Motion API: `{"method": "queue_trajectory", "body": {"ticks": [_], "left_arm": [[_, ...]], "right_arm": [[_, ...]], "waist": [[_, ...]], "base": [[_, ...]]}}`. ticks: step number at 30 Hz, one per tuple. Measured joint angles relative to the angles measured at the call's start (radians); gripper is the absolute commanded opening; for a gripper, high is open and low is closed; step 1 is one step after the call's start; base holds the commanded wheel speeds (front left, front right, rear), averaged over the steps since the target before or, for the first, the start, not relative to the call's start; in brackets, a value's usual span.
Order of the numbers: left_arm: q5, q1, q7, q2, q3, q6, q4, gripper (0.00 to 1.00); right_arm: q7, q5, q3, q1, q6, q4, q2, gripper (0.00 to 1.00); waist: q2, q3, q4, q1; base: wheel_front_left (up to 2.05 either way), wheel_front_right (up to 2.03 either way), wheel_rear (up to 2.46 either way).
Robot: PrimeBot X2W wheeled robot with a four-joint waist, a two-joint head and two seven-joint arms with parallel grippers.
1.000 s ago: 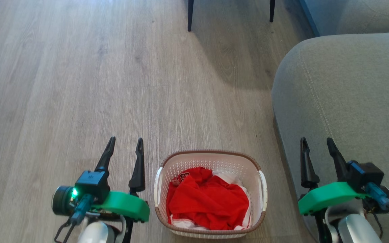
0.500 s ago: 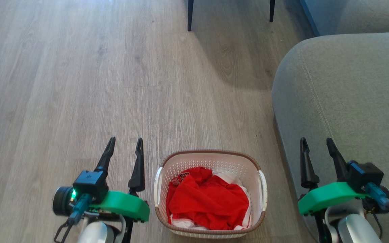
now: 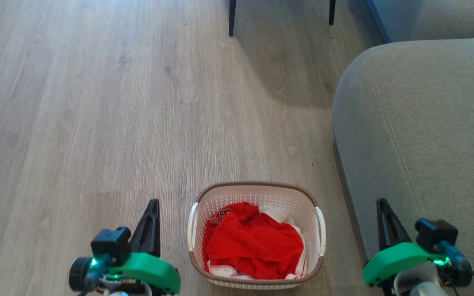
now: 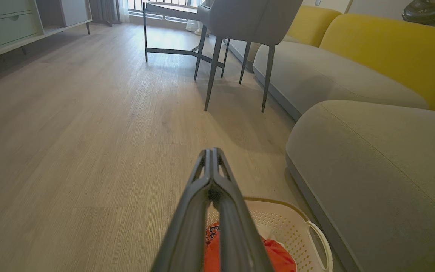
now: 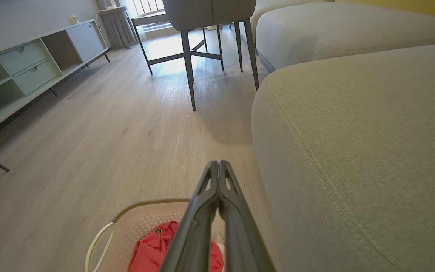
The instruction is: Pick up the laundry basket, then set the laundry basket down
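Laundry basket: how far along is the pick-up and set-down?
Done: pick-up and set-down; the laundry basket sits on the floor, red clothes inside. In hand: left gripper and right gripper flank it, both shut, holding nothing. Left: nothing.

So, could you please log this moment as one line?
laundry basket: on floor, set down and released | left gripper: fingers shut, empty | right gripper: fingers shut, empty

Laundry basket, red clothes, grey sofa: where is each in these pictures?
laundry basket (image 3: 261,196), head view, far inner wall.
red clothes (image 3: 253,246), head view, middle of the heap.
grey sofa (image 3: 426,123), head view, top of the cushion.
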Motion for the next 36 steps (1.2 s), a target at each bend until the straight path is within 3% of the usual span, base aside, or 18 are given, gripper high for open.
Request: {"method": "queue_trajectory", "body": {"ticks": [36], "left_arm": [[-0.398,-0.028,0.080,0.006,0.074,-0.045,0.024,0.00]], "right_arm": [[0.082,0.386,-0.040,-0.011,0.000,0.000,-0.002,0.00]], "waist": [[0.0000,0.001,-0.003,0.0000]], "base": [[0.00,0.00,0.00]]}}
